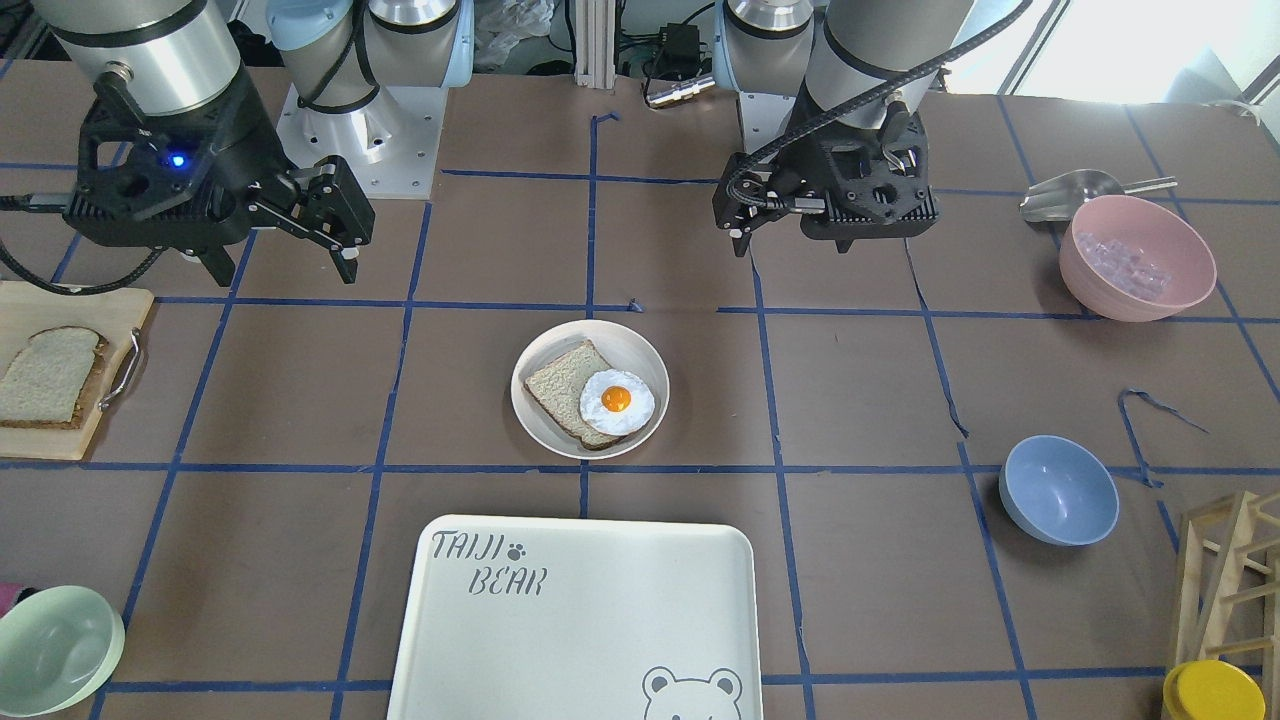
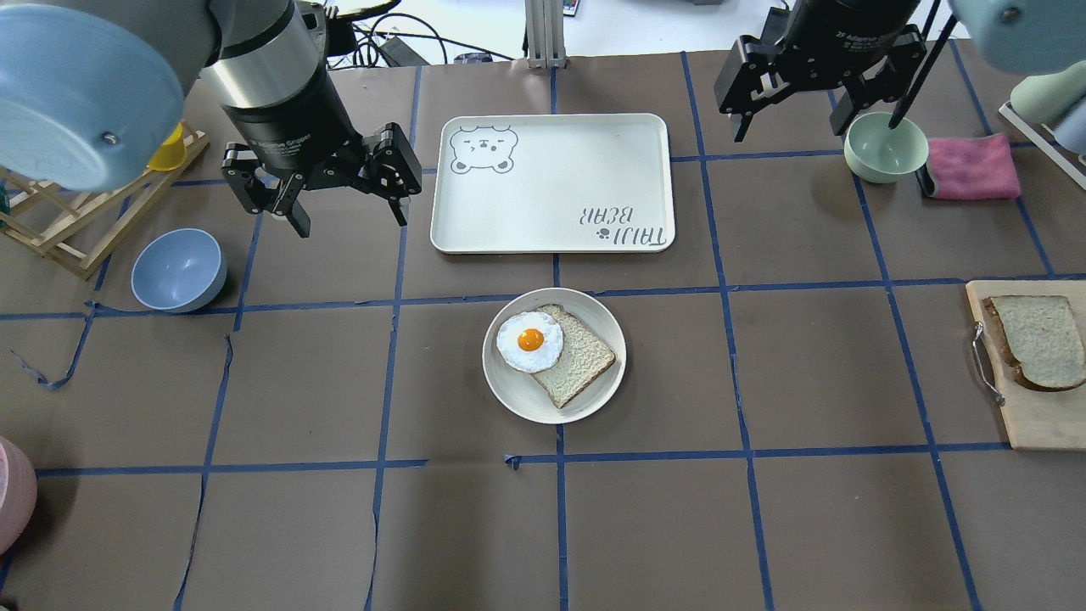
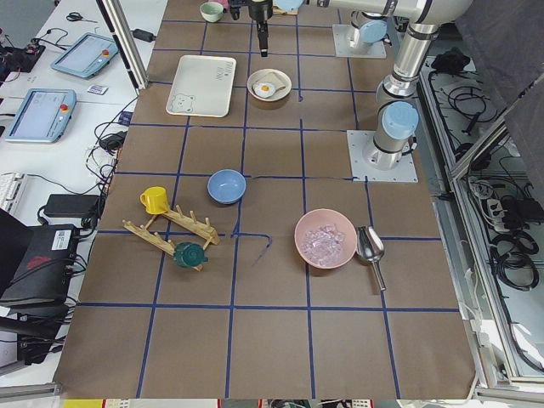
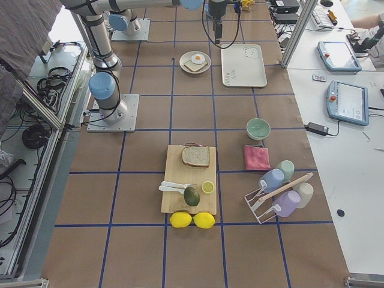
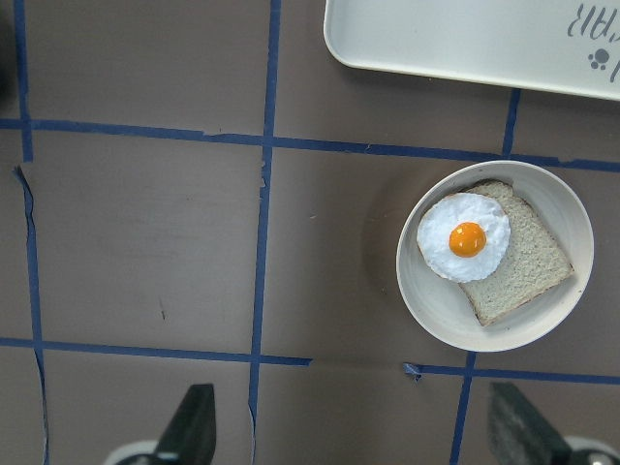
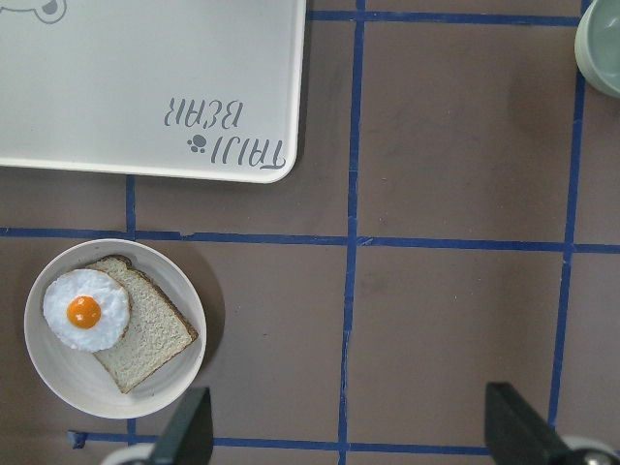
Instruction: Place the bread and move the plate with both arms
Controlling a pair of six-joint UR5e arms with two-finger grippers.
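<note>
The bread (image 2: 1039, 339) lies flat on a wooden cutting board (image 2: 1031, 420) at the table's right edge; it also shows in the front view (image 1: 45, 375). The cream plate (image 2: 509, 399) sits mid-table and holds another slice (image 2: 581, 361) with a fried egg (image 2: 529, 341). My left gripper (image 2: 352, 219) is open and empty, hovering left of the tray, above and to the left of the plate. My right gripper (image 2: 793, 127) is open and empty, high at the far right near the green bowl. The plate shows in both wrist views (image 5: 426, 310) (image 6: 58, 378).
The "TAIJI BEAR" tray (image 2: 551, 182) lies just beyond the plate. A mint-green bowl (image 2: 885, 146) and pink cloth (image 2: 971, 167) sit at the far right. A blue bowl (image 2: 178, 270) and wooden rack (image 2: 68, 229) stand at the left. A pink bowl (image 1: 1137, 257) holds ice.
</note>
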